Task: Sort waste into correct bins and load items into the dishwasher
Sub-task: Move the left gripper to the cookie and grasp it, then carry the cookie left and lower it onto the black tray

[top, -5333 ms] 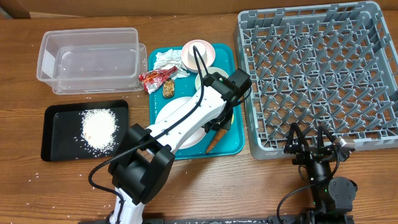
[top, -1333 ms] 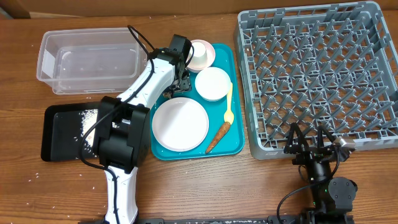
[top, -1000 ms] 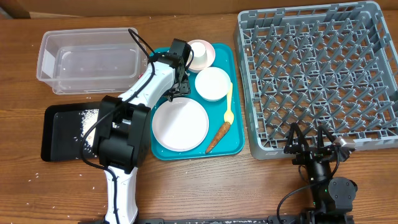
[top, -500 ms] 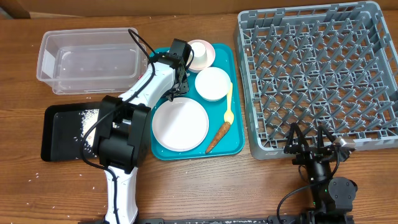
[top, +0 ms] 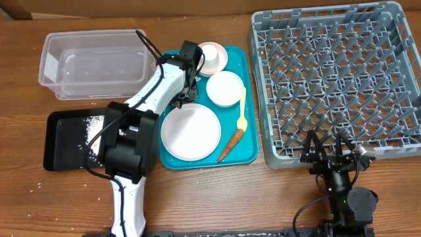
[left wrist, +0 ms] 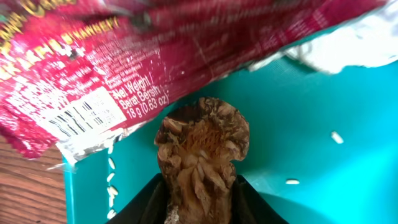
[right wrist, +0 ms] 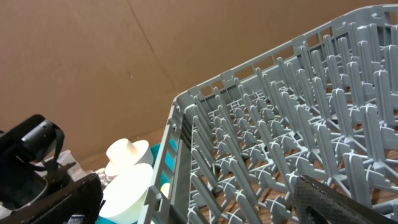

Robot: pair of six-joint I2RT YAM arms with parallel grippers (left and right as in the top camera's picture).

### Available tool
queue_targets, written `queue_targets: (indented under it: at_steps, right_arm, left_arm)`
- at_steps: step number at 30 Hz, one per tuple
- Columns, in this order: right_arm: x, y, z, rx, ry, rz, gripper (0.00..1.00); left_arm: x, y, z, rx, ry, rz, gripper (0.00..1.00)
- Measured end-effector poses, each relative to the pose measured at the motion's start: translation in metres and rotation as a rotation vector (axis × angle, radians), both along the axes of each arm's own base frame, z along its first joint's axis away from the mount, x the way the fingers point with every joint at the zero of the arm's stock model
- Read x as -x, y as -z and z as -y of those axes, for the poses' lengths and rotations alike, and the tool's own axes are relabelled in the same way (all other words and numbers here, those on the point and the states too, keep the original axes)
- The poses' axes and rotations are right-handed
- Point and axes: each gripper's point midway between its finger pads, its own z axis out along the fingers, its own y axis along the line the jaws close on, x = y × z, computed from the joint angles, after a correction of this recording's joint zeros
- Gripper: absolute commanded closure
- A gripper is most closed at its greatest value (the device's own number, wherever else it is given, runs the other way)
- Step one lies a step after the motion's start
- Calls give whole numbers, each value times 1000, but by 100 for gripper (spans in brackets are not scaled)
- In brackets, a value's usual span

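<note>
In the left wrist view my left gripper (left wrist: 199, 183) is closing on the brown food lump (left wrist: 200, 149), one black finger (left wrist: 140, 205) to each side, just above the teal tray (left wrist: 298, 124). The red wrapper (left wrist: 124, 56) lies right behind the lump, with a corner of the white napkin (left wrist: 354, 50) beside it. From overhead the left gripper (top: 186, 92) covers all three at the tray's upper left. My right gripper (top: 327, 148) stands open at the front edge of the grey dishwasher rack (top: 335, 79), nothing between its fingers.
On the teal tray (top: 253, 155) sit a plate (top: 191, 131), bowl (top: 225, 88), cup in a pink dish (top: 212, 56), yellow spoon (top: 243, 108) and carrot (top: 230, 145). The clear tub (top: 95, 62) and the black tray (top: 56, 141) holding rice (top: 95, 122) lie left.
The left arm swung from the tray's right side to its upper left. Its jaws are now closing on the brown lump. The right arm has not moved.
</note>
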Motion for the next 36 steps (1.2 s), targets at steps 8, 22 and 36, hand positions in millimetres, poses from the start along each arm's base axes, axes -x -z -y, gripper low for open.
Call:
queue_targets:
  at_steps: [8, 22, 36]
  right_arm:
    - [0, 0, 0, 0, 0, 0, 0]
    - [0, 0, 0, 0, 0, 0, 0]
    - [0, 0, 0, 0, 0, 0, 0]
  left_arm:
    - [-14, -31, 13, 55, 7, 25, 70]
    - [5, -102, 19, 104, 13, -60, 71]
    - [19, -143, -13, 94, -50, -101, 66]
